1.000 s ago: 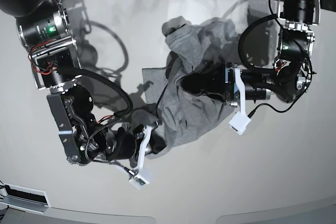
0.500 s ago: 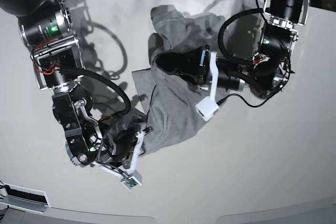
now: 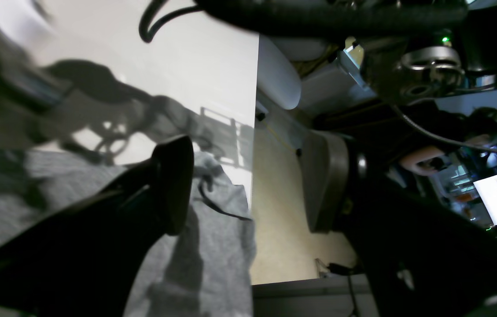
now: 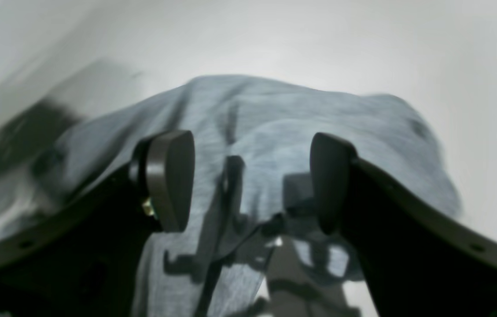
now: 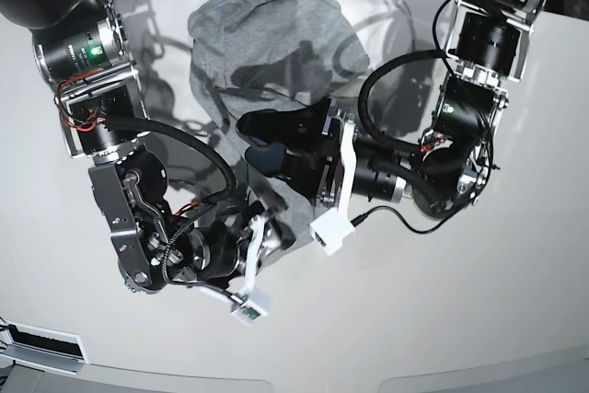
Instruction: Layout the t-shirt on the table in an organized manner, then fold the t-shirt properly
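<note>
Across the glossy white tabletop [image 5: 368,296], the heather-grey cotton t-shirt [image 5: 285,48] lies rumpled and bunched, reaching from the far side down between and beneath the two black robot arms. Above the cloth, the left black gripper [image 5: 247,142] has its fingers spread wide, gripping nothing. Over the shirt's nearer part, the right black gripper [image 4: 250,182] also has its dark, rounded fingertips [image 4: 171,180] parted, with grey fabric visible beneath the gap.
</note>
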`<state>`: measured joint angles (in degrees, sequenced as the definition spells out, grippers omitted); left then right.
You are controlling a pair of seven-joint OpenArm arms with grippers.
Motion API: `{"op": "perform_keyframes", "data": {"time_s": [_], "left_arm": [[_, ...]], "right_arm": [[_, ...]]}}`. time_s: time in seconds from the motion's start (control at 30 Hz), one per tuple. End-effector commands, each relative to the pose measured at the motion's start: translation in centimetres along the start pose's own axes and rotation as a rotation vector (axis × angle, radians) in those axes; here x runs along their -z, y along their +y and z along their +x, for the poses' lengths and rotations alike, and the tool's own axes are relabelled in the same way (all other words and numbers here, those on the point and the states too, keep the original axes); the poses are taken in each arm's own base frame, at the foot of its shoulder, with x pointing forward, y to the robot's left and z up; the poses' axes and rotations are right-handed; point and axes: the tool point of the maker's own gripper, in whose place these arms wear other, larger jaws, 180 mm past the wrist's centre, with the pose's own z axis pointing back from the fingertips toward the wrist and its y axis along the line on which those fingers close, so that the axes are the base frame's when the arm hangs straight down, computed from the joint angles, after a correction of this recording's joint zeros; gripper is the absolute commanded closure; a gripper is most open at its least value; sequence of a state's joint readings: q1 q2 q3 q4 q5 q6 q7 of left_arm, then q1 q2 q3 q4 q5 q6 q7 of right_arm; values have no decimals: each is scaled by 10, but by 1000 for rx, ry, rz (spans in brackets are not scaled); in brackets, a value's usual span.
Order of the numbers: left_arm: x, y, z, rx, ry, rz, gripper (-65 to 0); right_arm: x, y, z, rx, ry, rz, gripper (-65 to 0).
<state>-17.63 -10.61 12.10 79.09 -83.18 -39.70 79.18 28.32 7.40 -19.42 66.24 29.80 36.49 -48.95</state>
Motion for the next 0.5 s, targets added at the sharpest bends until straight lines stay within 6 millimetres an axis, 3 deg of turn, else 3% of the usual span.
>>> {"op": "perform_keyframes", "data": {"time_s": [0.0,0.07,0.1,0.17,0.2,0.47], "left_arm": [[-5,-4,25,60,-41,-5,-401],[-12,0,32,81,-34,20,-354],[-16,2,35,89,-32,31,-282],[-25,5,46,103,-63,51,-60],[-30,7,51,108,-79,63,0],[-88,23,75,124,-194,189,0]], "right_arm": [[-9,-1,32,-19,-85,11,-427],[-11,8,41,-13,-127,56,-366],[-13,13,44,-22,-140,77,-287],[-14,19,45,-33,-140,108,-69],[-14,20,43,-28,-131,115,0],[-11,21,23,-16,-74,114,0]]}}
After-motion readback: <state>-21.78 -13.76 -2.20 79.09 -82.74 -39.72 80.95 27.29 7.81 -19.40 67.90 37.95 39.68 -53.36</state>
